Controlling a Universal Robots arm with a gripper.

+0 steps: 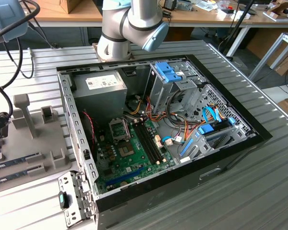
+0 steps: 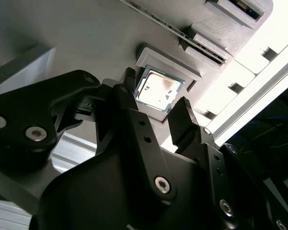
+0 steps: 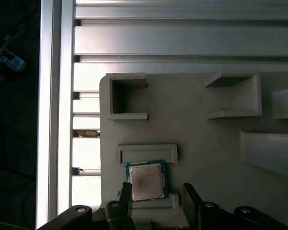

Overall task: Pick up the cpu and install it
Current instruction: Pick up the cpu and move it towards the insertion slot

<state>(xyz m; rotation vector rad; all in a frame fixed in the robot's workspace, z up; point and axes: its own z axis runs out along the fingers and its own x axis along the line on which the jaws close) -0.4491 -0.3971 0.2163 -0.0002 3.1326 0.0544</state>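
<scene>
While the gripper [image 3: 158, 200] hovers low over the grey tray [image 3: 211, 158], the cpu [image 3: 145, 179] lies flat in its shallow pocket on that tray, silver lid up, green rim showing. Not lifted yet.

Gripper released, nothing held. In both wrist views the fingers [image 3: 192, 203] straddle the chip: one close against one edge, the other standing off from the opposite edge. Cannot tell whether the near finger touches.

Beside the tray, in the exterior view, stands the open case [image 1: 230, 143], with the motherboard [image 1: 129, 160] flat on its floor. The socket [image 1: 119, 129] on the board looks unfilled, so by my reading nothing is installed.

Step in hand, as I judge it: the pick-up, at the final approach over the tray pocket.

What the grasp seems to call for:
- Centring first. The chip sits nearer one finger than the other, so an uneven close could shove it against the pocket wall.
- Going low. The chip is thin, and the fingertips must reach almost to the tray floor to catch its edges.
- A light squeeze on the green rim.
</scene>
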